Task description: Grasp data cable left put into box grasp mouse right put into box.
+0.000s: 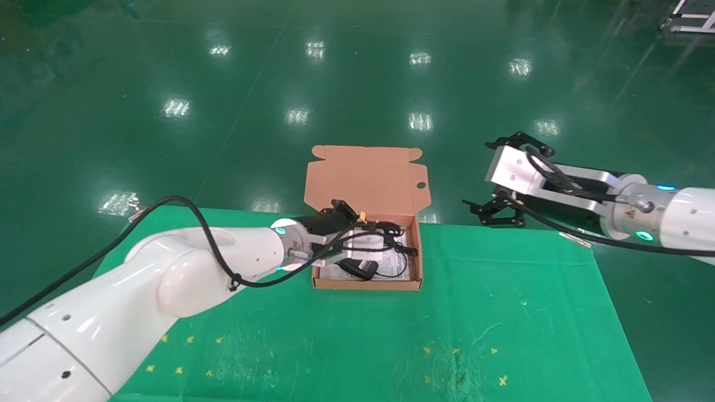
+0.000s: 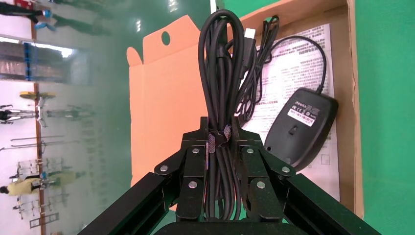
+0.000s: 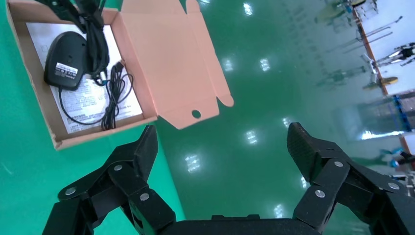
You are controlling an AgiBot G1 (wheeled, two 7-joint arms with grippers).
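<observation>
The box (image 1: 366,283) lies open on the green mat, lid tilted back. The mouse (image 1: 357,268) lies upside down inside it on the white leaflet (image 2: 298,68), label up, with its thin cord looped beside it. My left gripper (image 1: 357,231) is over the box and shut on the data cable (image 1: 391,228). In the left wrist view the looped bundle (image 2: 222,73) runs between the fingers (image 2: 193,166), hanging above the mouse (image 2: 301,127). My right gripper (image 1: 480,174) is open and empty, off the box's right, over the mat's far edge.
The green mat (image 1: 503,312) covers the table; its far edge runs just behind the box. The right wrist view shows the box (image 3: 49,122), its lid (image 3: 171,63) and shiny green floor (image 3: 274,78) beyond. Small yellow marks dot the near mat.
</observation>
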